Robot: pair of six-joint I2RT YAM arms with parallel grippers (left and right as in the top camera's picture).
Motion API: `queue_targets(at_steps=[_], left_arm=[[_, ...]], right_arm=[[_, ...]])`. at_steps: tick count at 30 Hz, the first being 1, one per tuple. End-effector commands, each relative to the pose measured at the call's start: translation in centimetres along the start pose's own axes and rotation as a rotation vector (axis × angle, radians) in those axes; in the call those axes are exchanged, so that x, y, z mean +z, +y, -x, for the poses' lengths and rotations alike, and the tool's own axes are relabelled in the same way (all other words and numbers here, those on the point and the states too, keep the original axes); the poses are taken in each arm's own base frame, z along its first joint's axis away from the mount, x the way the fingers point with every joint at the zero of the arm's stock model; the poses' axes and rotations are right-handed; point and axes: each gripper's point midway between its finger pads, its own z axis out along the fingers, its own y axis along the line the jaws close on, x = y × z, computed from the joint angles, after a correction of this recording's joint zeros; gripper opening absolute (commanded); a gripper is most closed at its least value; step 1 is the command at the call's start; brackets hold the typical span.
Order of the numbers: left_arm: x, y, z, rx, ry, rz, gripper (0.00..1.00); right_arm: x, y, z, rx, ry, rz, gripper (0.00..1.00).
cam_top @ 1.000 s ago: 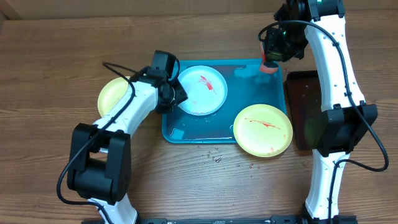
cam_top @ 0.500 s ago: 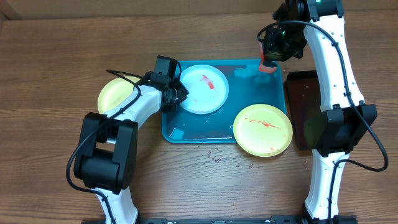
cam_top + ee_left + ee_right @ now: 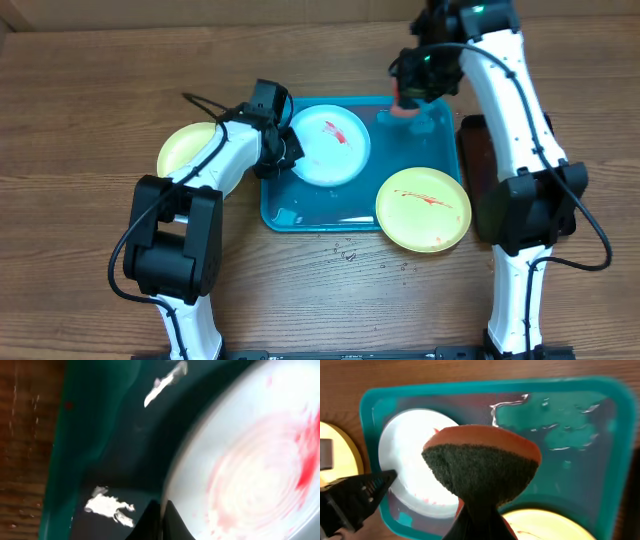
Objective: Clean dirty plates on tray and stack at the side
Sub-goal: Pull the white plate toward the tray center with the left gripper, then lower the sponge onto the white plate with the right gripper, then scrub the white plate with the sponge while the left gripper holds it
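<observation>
A light blue plate (image 3: 332, 143) smeared with red sauce lies at the back left of the turquoise tray (image 3: 330, 208). My left gripper (image 3: 291, 152) is shut on its left rim; in the left wrist view the dark fingertips (image 3: 161, 519) pinch the rim of the plate (image 3: 250, 455). A pale yellow plate (image 3: 422, 208) with red streaks rests on the tray's front right corner. Another yellow plate (image 3: 184, 148) sits on the table left of the tray. My right gripper (image 3: 408, 98) hovers over the tray's back edge, shut on an orange sponge (image 3: 480, 460) with a dark scrub face.
A narrow black tray (image 3: 482, 170) lies right of the turquoise tray, under the right arm. Water pools on the tray (image 3: 570, 430) and drops dot the table (image 3: 346, 252) in front of it.
The left gripper has closed on the blue plate's rim. The right arm has carried the sponge leftward along the tray's back edge.
</observation>
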Motion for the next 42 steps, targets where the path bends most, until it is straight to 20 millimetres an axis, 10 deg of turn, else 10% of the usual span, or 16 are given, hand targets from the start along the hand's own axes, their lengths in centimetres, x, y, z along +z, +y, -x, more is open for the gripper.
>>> queue_targets(at_steps=[1, 14, 24, 38, 42], left_arm=[[-0.1, -0.5, 0.4, 0.173, 0.0, -0.007, 0.04], [0.1, -0.6, 0.1, 0.251, 0.015, -0.015, 0.04], [0.2, -1.7, -2.0, 0.143, 0.102, -0.068, 0.04], [1.5, -2.5, -3.1, 0.141, 0.162, -0.122, 0.04], [1.5, -2.3, -2.9, 0.134, 0.161, -0.121, 0.04]], right_arm=[[0.1, 2.0, -1.0, 0.011, 0.0, 0.023, 0.04], [8.9, 4.5, -4.0, 0.039, 0.068, 0.063, 0.04], [14.5, 2.5, -8.1, 0.116, 0.155, 0.039, 0.04], [15.9, 10.5, -11.7, 0.0, 0.209, 0.218, 0.04], [15.8, 9.3, -13.1, 0.021, 0.26, 0.148, 0.04]])
